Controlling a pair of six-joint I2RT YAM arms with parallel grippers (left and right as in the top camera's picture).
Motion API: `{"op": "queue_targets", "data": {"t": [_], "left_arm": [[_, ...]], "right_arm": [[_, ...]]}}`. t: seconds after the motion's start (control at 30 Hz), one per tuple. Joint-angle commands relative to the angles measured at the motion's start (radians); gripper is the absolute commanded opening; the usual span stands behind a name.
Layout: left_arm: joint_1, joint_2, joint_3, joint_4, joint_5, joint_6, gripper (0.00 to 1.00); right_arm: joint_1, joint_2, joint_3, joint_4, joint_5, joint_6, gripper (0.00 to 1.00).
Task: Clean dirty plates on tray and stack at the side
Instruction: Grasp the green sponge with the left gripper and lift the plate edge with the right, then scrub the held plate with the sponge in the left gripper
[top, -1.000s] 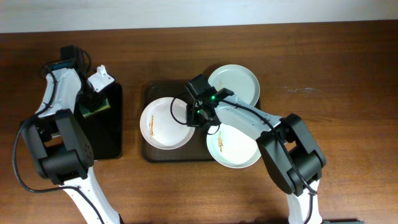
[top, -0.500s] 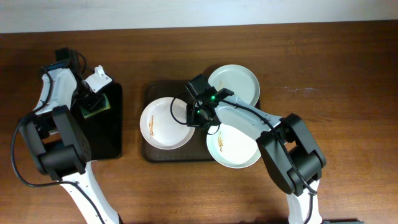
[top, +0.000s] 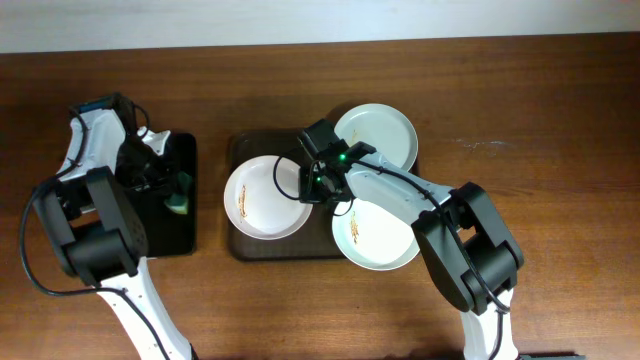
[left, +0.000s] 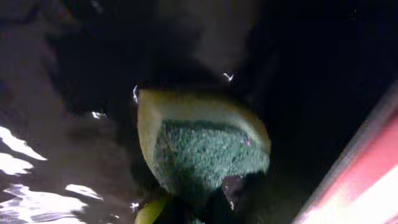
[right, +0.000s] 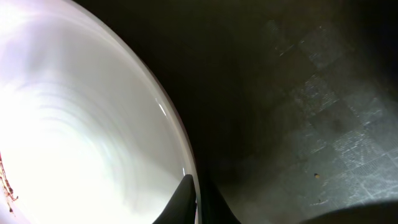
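Three white plates lie on the brown tray. The left plate has a brown smear, as does the front right plate. The back right plate looks clean and overhangs the tray's rim. My right gripper is shut on the left plate's right rim; the right wrist view shows its fingers pinching that rim over the tray floor. My left gripper is low over the black tray, shut on a yellow and green sponge.
The narrow black tray stands left of the brown tray, with a gap of bare wooden table between them. Wooden table extends to the right of the plates and along the front.
My left gripper has swung down and toward the front over the black tray, and the sponge has moved with it. The right arm and the plates have not moved.
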Motion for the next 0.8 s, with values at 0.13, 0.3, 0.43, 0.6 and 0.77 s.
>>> {"op": "queue_targets", "data": {"t": [0.13, 0.3, 0.43, 0.6, 0.77], "left_arm": [[0.003, -0.199, 0.089, -0.085, 0.061, -0.024, 0.01], [0.002, -0.21, 0.088, -0.077, -0.131, -0.171, 0.01], [-0.026, -0.224, 0.088, -0.098, -0.146, -0.194, 0.01], [-0.046, -0.304, 0.088, -0.096, -0.138, -0.193, 0.01], [-0.15, -0.307, 0.08, -0.066, 0.059, -0.143, 0.01]], "right_arm": [[-0.064, -0.039, 0.01, -0.038, -0.043, -0.079, 0.04], [-0.072, -0.039, 0.01, -0.039, -0.051, -0.083, 0.04], [-0.072, -0.039, 0.01, -0.039, -0.051, -0.082, 0.04], [-0.072, -0.038, 0.008, -0.038, -0.059, -0.082, 0.04], [-0.072, -0.038, 0.008, -0.023, -0.059, -0.082, 0.04]]}}
